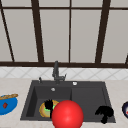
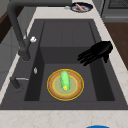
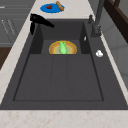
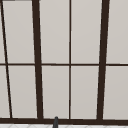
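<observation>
Left hand hovers over the sink's left basin, fingers extended and loosely spread, gripping nothing. Directly below lies the round yellow-rimmed tan plate, flat on the basin floor of the dark grey composite sink, carrying a green elongated vegetable across its middle. Right hand hangs over the sink's front right rim, fingers drooping, empty. A large red sphere sits in the foreground.

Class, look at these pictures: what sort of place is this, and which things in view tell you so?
Most likely a kitchen: a dark sink set in a pale countertop, a faucet under a window, and a plate of food in the basin.
</observation>
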Available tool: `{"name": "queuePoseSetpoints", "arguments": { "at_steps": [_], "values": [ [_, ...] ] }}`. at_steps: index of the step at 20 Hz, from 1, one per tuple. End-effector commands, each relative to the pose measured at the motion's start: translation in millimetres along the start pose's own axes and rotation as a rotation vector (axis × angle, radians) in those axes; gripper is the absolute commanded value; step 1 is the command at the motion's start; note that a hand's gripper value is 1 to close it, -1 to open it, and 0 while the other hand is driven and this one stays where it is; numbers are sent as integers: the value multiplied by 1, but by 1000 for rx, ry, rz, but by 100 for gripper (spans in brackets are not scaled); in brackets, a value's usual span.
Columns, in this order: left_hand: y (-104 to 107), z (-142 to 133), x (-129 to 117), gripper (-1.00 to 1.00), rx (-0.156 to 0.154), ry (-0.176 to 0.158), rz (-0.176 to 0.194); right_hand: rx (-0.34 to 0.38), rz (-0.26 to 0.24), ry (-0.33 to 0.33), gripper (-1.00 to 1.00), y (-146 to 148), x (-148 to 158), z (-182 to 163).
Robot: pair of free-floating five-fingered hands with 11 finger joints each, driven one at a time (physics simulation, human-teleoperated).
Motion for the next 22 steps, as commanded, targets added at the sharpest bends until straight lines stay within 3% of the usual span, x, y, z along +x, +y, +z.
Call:
{"name": "queuePoseSetpoints", "arguments": {
  "at_steps": [1, 4, 6, 10, 14, 19, 21, 22],
  "values": [
    [-24, -1, -25, -100, 5, -27, 0, 0, 0, 0, 0, 0, 0, 0],
    [-20, -4, -39, -100, -2, -32, 53, 0, 0, 0, 0, 0, 0, 0],
    [-16, -8, -59, -100, -17, -42, 135, 0, 0, 0, 0, 0, 0, 0],
    [1, -13, -72, -100, -58, -49, 327, 0, 0, 0, 0, 0, 0, 0],
    [11, -19, -98, -100, -97, -57, 444, 0, 0, 0, 0, 0, 0, 0],
    [29, -20, -116, -100, -53, -79, 385, 0, 0, 0, 0, 0, 0, 0],
    [18, -20, -129, -100, -39, -67, 394, 0, 0, 0, 0, 0, 0, 0],
    [9, -17, -131, -100, -18, -82, 377, 0, 0, 0, 0, 0, 0, 0]
  ]
}}
